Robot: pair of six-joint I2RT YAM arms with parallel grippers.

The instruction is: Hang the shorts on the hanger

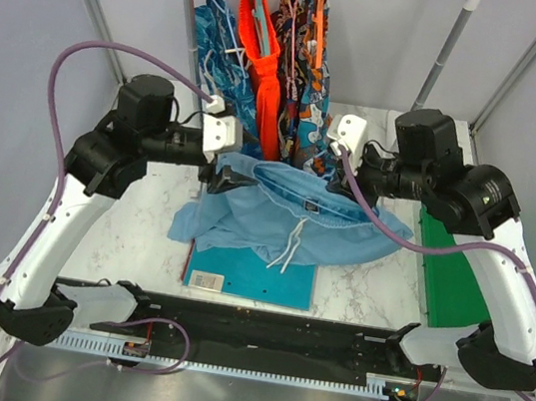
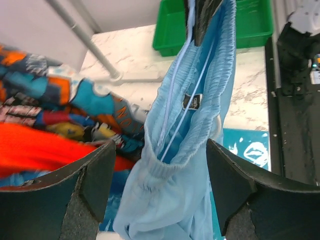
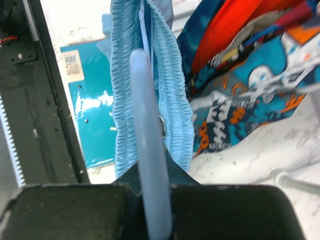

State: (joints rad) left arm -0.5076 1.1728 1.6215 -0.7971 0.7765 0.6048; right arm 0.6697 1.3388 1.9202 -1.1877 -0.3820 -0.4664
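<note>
Left gripper [image 2: 160, 142] fingers fill the near edge of the left wrist view. They are spread wide, and the shorts [image 2: 175, 150] hang between them unpinched. At bench [image 1: 368, 276] centre, the shorts droop onto a teal folder [image 1: 256, 281] with the waistband raised. At right, the right gripper [image 3: 152, 177] is clamped on the hanger [image 3: 146, 110], which runs into the bunched waistband.

Expect these faults:
- If you close the left gripper here, it may catch one fabric layer only, or trap the wire.
- Slack elastic may slide off the hanger.
- Printed garments [image 1: 305, 85] behind may snag.
</note>
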